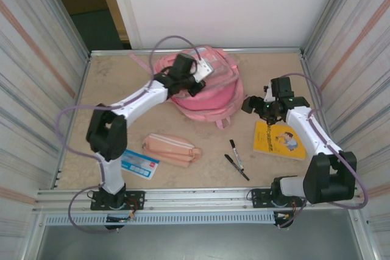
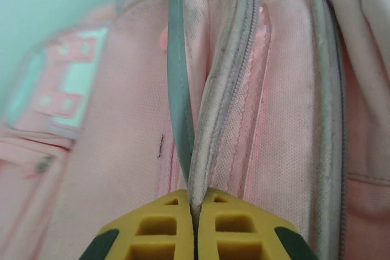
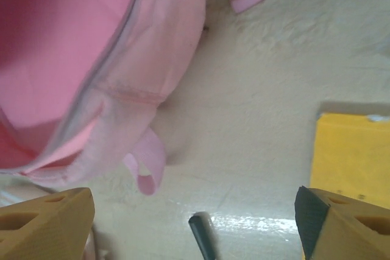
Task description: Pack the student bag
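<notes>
Stationery waits on the near half of the table (image 1: 116, 83): a blue card (image 1: 139, 164), a pink pouch (image 1: 171, 149), two markers (image 1: 236, 158) and, to the right, a yellow book (image 1: 279, 139). Just beyond the book the right gripper (image 1: 251, 105) hangs low, jaws spread wide with nothing between them, beside the bag's lower right edge. Farther back, the bag (image 1: 201, 86) lies flat at the middle of the table's far side, close to the back rail (image 1: 195, 50). The left gripper (image 2: 195, 211) is clamped tight on a fold of the bag's zipper rim, fabric pinched between its yellow pads.

The bag looks soft and limp, probably light while unpacked, and likely to sag and drag rather than rise in one piece. Its stitched zipper rim and the small loop (image 3: 149, 165) near the right gripper seem the firmest holds; the smooth panels would likely bunch or slip. A single pinch may lift only one flap, so the mouth could need a second hold on the opposite rim.

Open table lies left of the bag and between it and the pouch. The right side is tighter, with book and markers under that arm and the side wall (image 1: 347, 41) close. The rail leaves little room behind the bag.
</notes>
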{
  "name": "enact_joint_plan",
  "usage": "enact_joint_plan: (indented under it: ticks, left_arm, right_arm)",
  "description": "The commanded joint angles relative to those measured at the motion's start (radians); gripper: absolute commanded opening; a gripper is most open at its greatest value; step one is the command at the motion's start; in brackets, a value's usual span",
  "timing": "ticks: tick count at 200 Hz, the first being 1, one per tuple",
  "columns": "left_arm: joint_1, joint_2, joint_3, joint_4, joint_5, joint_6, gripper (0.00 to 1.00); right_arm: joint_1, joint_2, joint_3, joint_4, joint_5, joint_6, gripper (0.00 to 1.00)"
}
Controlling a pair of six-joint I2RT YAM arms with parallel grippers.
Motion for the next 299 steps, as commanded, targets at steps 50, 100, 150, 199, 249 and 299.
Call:
enact_joint_plan:
  ticks: [50,100,150,199,249,299]
  left_arm:
    - [0.072,-0.142,-0.036,0.146,0.111,-0.026,0.00]
    - [0.073,-0.088,-0.090,0.148,0.131,-0.009,0.00]
    - [0.072,-0.013,-0.127,0.109,0.078,0.011,0.00]
    - [0.103,0.002,-0.160,0.048,-0.088,-0.015,0.18]
    - [0.134,-0.149,-0.214,-0.045,-0.011,-0.243,0.47]
    - [0.103,-0.212,-0.312,0.088,0.381,-0.427,0.51]
  right_arm:
    - [0.121,0.074,0.048,-0.011,0.021,-0.038,0.83]
    - [0.011,0.009,0.009,-0.062,0.251,0.077,0.90]
    - [-0.098,0.010,-0.130,-0.051,0.238,0.174,0.74]
    - [-0.103,0.126,-0.204,0.066,0.222,0.139,0.52]
    - [0.150,0.282,-0.096,0.171,0.073,-0.011,0.41]
    - [0.333,0.352,-0.010,0.169,-0.018,-0.088,0.40]
